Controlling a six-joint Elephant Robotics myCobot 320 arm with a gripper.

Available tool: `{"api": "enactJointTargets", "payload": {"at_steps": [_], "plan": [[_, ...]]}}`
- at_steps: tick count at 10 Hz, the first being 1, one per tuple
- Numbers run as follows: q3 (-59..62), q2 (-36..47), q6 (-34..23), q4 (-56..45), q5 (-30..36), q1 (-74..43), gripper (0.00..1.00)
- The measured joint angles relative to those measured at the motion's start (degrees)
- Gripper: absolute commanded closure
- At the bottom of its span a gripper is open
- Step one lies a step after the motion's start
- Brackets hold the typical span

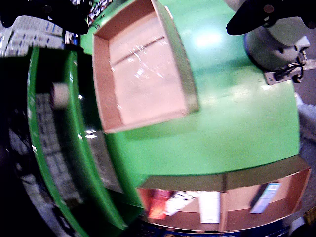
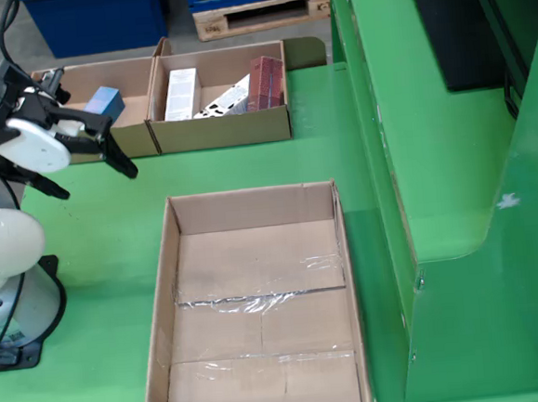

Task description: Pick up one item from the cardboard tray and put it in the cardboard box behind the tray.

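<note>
In the fixed view my gripper [image 2: 88,174] hangs open and empty above the green table, to the left of both boxes, its black fingers [image 2: 120,161] spread wide. The cardboard tray [image 2: 221,130] stands at the back with two compartments. A blue box [image 2: 104,101] lies in the left one; a white box [image 2: 181,92], a patterned white box [image 2: 226,100] and a red box [image 2: 266,80] lie in the right one. The large cardboard box [image 2: 166,265] in front holds nothing. The wrist view shows this box [image 1: 183,69], the tray [image 1: 232,180], and two dark fingers [image 1: 256,17] at the top.
The robot's white base [image 2: 5,278] stands at the left edge of the table. A tall green machine housing [image 2: 455,196] runs along the right side. A blue bin [image 2: 96,19] and a wooden pallet [image 2: 259,15] sit behind the tray.
</note>
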Motion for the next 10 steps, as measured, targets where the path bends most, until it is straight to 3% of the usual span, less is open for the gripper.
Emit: {"api": "enactJointTargets", "payload": {"at_steps": [2, 10], "plan": [[5.62, 0.35, 0.0, -5.53, -3.6, -5.36, 0.0], [28.21, 0.53, 0.71, -26.01, -3.6, -6.15, 0.0]]}}
